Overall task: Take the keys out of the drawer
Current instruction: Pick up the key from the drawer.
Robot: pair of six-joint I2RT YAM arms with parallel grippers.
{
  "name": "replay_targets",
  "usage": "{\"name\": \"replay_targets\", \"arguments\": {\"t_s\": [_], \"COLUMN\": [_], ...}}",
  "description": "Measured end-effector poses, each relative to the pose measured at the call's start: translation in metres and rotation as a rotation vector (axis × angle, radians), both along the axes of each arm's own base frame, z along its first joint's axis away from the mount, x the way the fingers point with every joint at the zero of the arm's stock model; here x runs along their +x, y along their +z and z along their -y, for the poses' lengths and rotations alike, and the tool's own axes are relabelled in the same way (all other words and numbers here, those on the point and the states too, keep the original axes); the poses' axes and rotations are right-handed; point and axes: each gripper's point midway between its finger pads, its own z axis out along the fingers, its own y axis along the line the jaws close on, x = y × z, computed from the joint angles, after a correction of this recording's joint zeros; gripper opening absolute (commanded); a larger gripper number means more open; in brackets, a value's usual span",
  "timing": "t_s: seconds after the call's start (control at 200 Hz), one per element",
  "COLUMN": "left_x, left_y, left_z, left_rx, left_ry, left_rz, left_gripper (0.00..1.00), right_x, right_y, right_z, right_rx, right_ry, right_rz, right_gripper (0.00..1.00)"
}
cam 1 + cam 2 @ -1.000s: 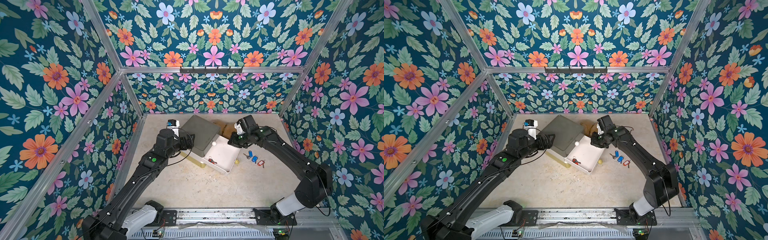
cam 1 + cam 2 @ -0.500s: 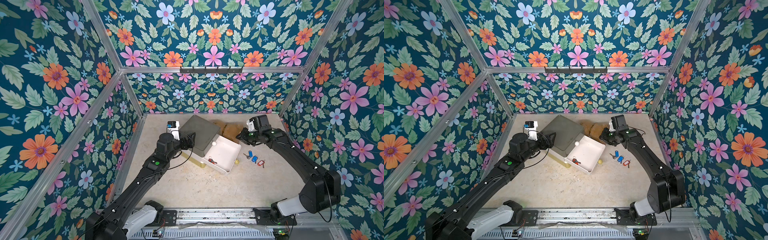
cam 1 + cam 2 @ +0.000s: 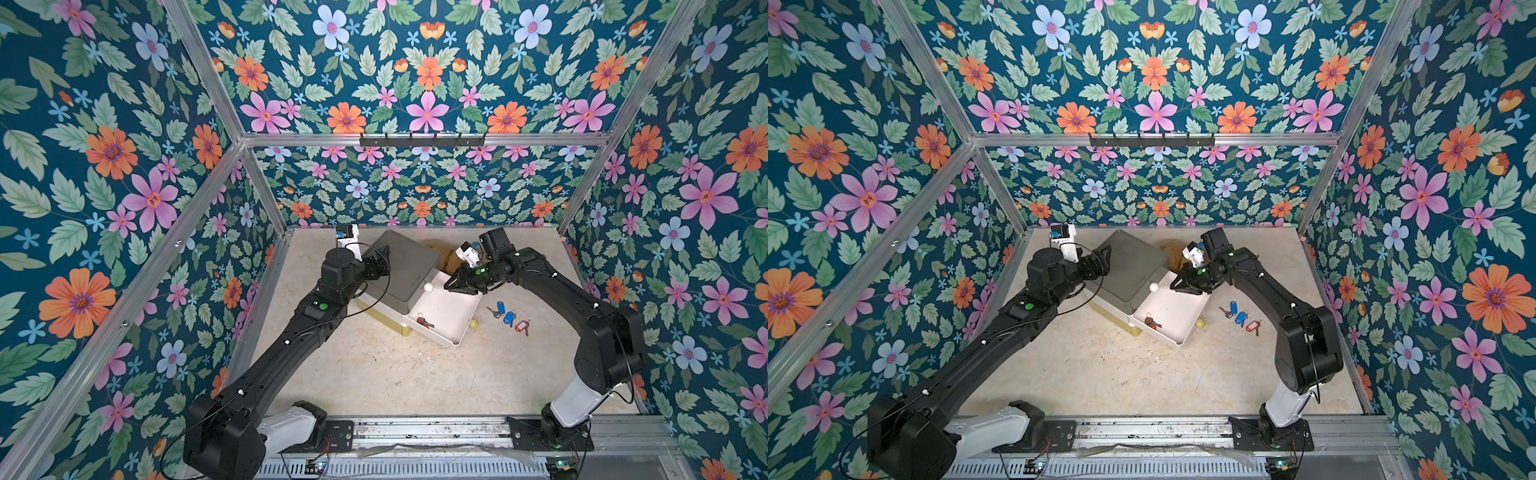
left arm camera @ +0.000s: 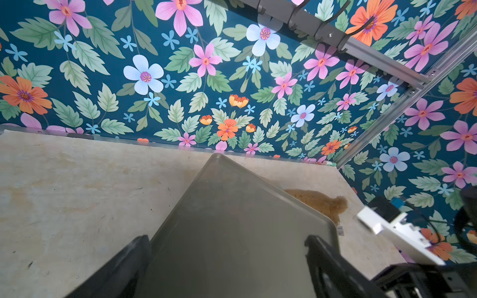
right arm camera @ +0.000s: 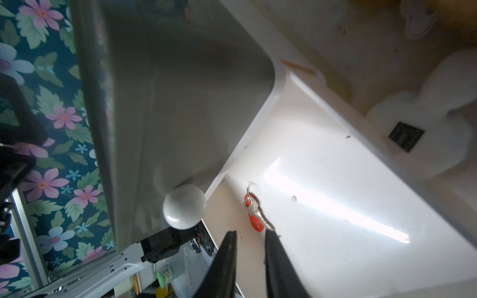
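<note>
A grey cabinet (image 3: 405, 270) (image 3: 1129, 266) (image 4: 232, 206) stands at the back of the table with its white drawer (image 3: 451, 338) (image 3: 1177, 338) pulled out. One of the keys, with a red tag (image 3: 424, 322) (image 3: 1152, 323) (image 5: 254, 214), lies inside the drawer by the cabinet. Outside it, two blue-tagged keys (image 3: 503, 312) (image 3: 1236, 312) and a red-tagged one (image 3: 521, 326) (image 3: 1252, 326) lie on the table to the right. My right gripper (image 3: 448, 286) (image 3: 1173, 286) (image 5: 249, 233) hovers over the drawer's far end, narrowly open and holding nothing. Spread wide open, my left gripper (image 3: 380, 259) (image 3: 1104, 259) (image 4: 227, 240) sits at the cabinet's left top corner.
A white round knob (image 3: 428, 286) (image 5: 183, 206) sticks out of the cabinet front above the drawer. A yellow knob (image 3: 474, 323) shows at the drawer's front. A brown fuzzy patch (image 3: 451, 257) lies behind the drawer. A hook rail (image 3: 422, 140) hangs on the back wall.
The right arm moved a little to the right, then came back over the drawer's far end, its jaws parting slightly. The left arm shifted a little toward the back.
</note>
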Motion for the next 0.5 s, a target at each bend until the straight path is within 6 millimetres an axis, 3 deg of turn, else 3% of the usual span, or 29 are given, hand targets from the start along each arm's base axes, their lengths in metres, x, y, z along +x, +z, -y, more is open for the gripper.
{"name": "replay_targets", "arguments": {"t_s": [0.115, 0.235, 0.5], "left_x": [-0.002, -0.010, -0.021], "left_y": [0.004, 0.003, 0.004], "left_z": [0.001, -0.001, -0.001], "left_rx": [0.011, 0.011, -0.001], "left_ry": [-0.017, -0.027, -0.058], "left_rz": [0.015, 0.020, 0.027], "left_gripper": [0.99, 0.99, 0.99], "right_x": [-0.024, -0.047, -0.039], "right_y": [-0.016, -0.037, -0.044], "right_z": [-0.018, -0.023, -0.037], "right_rx": [0.003, 0.013, 0.071], "right_ry": [0.070, 0.077, 0.051], "right_rz": [-0.057, -0.140, -0.136], "right_gripper": [0.26, 0.29, 0.35]}}
